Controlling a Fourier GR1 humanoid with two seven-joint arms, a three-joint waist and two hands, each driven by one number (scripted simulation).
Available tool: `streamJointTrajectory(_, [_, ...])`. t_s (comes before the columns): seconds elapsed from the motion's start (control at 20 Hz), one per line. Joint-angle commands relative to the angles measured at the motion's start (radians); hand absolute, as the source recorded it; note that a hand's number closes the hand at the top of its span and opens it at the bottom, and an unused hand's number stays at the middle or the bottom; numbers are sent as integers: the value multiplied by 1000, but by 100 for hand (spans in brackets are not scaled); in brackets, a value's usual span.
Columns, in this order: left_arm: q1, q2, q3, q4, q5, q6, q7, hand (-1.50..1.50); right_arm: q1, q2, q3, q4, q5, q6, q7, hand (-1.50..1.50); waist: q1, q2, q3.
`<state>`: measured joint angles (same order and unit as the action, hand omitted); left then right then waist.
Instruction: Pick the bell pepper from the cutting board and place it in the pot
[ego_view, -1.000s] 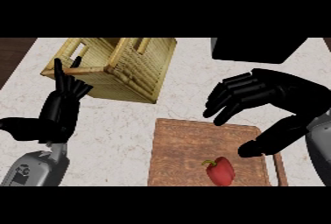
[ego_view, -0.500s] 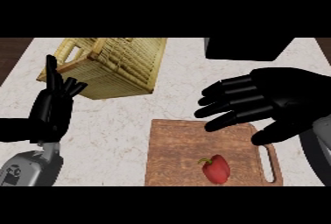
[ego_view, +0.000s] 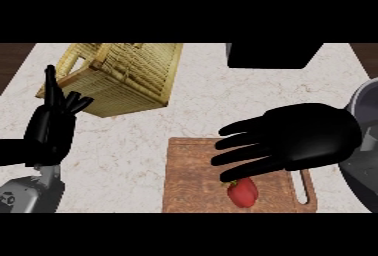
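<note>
A red bell pepper (ego_view: 243, 193) lies on the wooden cutting board (ego_view: 193, 185) near the lower middle of the head view. My right hand (ego_view: 299, 140) hovers just above it, open, fingers spread and pointing left, with the lowest fingertip close over the pepper's top. The grey pot (ego_view: 363, 145) shows only as a curved rim at the right edge, partly hidden by this hand. At the left, my left hand (ego_view: 52, 128) rests open with its fingers pointing up.
A wicker basket (ego_view: 122, 75) stands at the back left of the marble counter. A black block (ego_view: 272, 54) sits at the back right. The cutting board's handle slot (ego_view: 304, 187) lies on its right side.
My right hand has come down and toward the pepper, now covering the board's upper right. The view has shifted, so the basket and board sit further left and the pot's rim has appeared.
</note>
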<state>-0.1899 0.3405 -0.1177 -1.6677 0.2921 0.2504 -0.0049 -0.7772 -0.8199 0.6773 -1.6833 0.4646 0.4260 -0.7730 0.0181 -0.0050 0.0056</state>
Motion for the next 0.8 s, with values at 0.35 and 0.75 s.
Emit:
streamJointTrajectory(0.35, [-91,12,80,112,-8,-2,31,0,73,67,172,80,231,-9,-3,-150,-13,12,-6])
streamJointTrajectory(0.75, [-25,-27,52,63,-45,1,27,0,113,160,176,133,309,-48,-42,-150,-15,7,-6])
